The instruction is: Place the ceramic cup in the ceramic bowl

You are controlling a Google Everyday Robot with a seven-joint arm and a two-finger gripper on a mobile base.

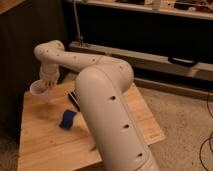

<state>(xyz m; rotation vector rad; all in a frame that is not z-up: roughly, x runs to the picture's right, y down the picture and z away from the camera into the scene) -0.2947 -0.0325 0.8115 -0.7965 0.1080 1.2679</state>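
The white ceramic cup (37, 89) hangs a little above the far left part of the wooden table (45, 145). My gripper (46, 84) is at the end of the white arm, right beside the cup's rim, and is shut on it. The arm's thick white link (107, 115) crosses the middle of the view. The green ceramic bowl is hidden behind this arm.
A small blue object (66, 119) lies on the table left of the arm. A dark object (73, 98) lies just behind it, next to the arm. A dark cabinet wall (20, 50) stands behind the table's left side. Speckled floor (185, 125) lies to the right.
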